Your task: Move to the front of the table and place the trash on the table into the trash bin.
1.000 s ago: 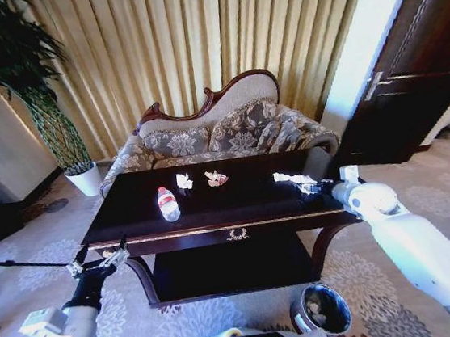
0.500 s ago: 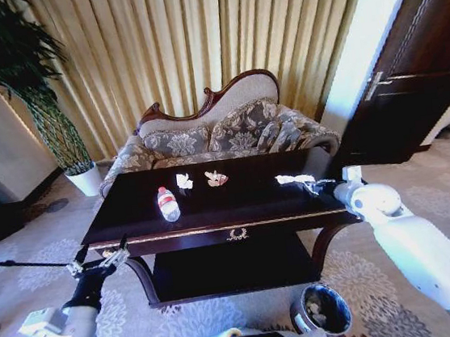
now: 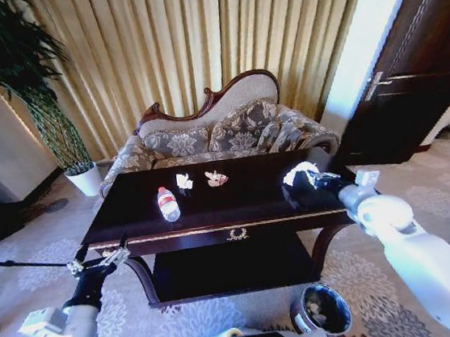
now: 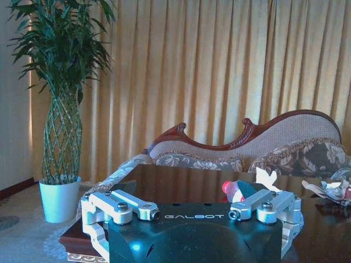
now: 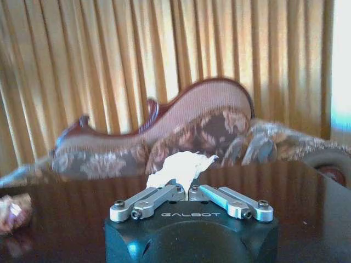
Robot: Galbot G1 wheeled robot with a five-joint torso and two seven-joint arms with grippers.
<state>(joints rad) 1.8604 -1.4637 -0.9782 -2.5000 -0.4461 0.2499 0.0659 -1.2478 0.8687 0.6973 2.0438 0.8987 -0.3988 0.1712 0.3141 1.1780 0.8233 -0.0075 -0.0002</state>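
Dark glossy counter [image 3: 213,210]: stands in front of the floral sofa [image 3: 229,131], gold curtains behind it.
Plant pot [image 3: 88,180]: white, on the carpet off the counter's left end, well apart from everything on it.
Left claw [image 3: 99,260]: fingers spread and released, low beside the counter's left front corner, holding nothing.
Bottle [image 3: 168,203]: clear, red-and-white label, lying on the counter left of centre.
Paper scraps: one white scrap [image 3: 184,181] and one pinkish scrap [image 3: 216,178] near the counter's back edge, close together but apart from the bottle.
Right claw [image 5: 182,193]: over the counter's right end, clenched on a crumpled white paper [image 5: 178,167], raised off the surface.
Trash bin [image 3: 321,310]: on the carpet below the counter's right front, with small pale bits inside.
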